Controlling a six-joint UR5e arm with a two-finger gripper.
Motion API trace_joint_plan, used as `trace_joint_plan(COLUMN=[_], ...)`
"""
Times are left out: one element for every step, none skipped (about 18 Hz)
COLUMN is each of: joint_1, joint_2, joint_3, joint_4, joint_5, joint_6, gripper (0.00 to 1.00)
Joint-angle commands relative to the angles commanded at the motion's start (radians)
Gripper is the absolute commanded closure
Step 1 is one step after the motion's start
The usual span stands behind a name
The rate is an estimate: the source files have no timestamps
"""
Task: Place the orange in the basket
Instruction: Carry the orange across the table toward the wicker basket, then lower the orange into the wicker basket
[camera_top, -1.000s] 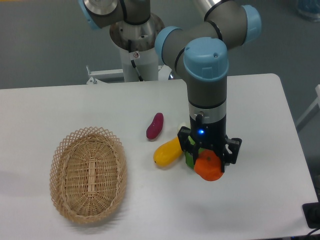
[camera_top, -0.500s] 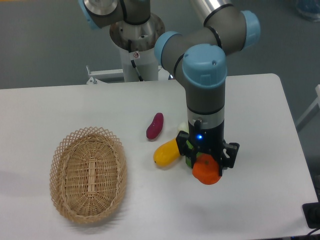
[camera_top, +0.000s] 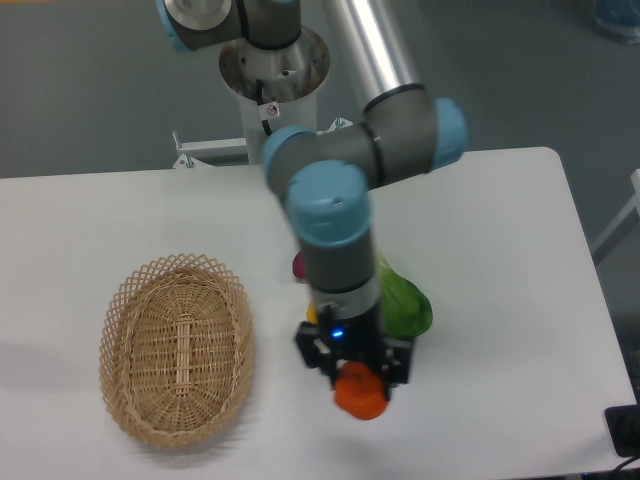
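Right of the basket (camera_top: 176, 349), at its 3 o'clock and apart from it: gripper (camera_top: 358, 382), pointing down, clenched on the orange (camera_top: 361, 391), which sits between the jaws above the white table (camera_top: 500, 300); green vegetable (camera_top: 405, 303) at 1 o'clock of the orange, behind the arm; purple fruit (camera_top: 298, 266) mostly hidden by the arm; basket holds nothing visible.

Orange (camera_top: 361, 392) – bright orange; basket (camera_top: 176, 348) – light tan wicker w/ open lattice rim & tighter weave in the base. Gripper (camera_top: 353, 361) is black w/ a small blue light, arm (camera_top: 335, 240) grey w/ light-blue caps & a silver tube. Table (camera_top: 500, 250) white, a green vegetable (camera_top: 405, 303) beside the arm, purple bit (camera_top: 298, 267) just showing at its left edge.
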Motion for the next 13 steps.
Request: trace_joint_plan(joint_1=[-0.029, -0.046, -0.057, -0.081, -0.103, -0.126, -0.135, -0.143, -0.151, -0.161, -0.166, -0.169, -0.171], joint_2=[0.005, 0.009, 0.014, 0.023, 0.026, 0.028, 0.040, 0.060, 0.061, 0.057, 0.049, 0.046, 0.041], joint_3=[-0.017, -0.040, -0.064, -0.098, -0.118, -0.142, -0.161, -0.193, -0.205, -0.209, -0.213, -0.216, -0.219], joint_4=[-0.002, 0.000, 0.000, 0.000, 0.000, -0.002, 0.000, 0.003, 0.005, 0.006, 0.006, 0.005, -0.001], joint_5=[-0.003, -0.003, -0.008, -0.011, -0.012, -0.012, -0.014, -0.017, -0.023, -0.023, -0.025, -0.028, -0.055], joint_6=[-0.012, -0.015, -0.017, -0.019, -0.037, -0.043, -0.040, -0.034, -0.032, -0.031, -0.028, -0.005, 0.059], gripper=[0.33, 0.33, 0.33, 0.33, 0.33, 0.33, 0.33, 0.33, 0.33, 0.33, 0.33, 0.33, 0.33])
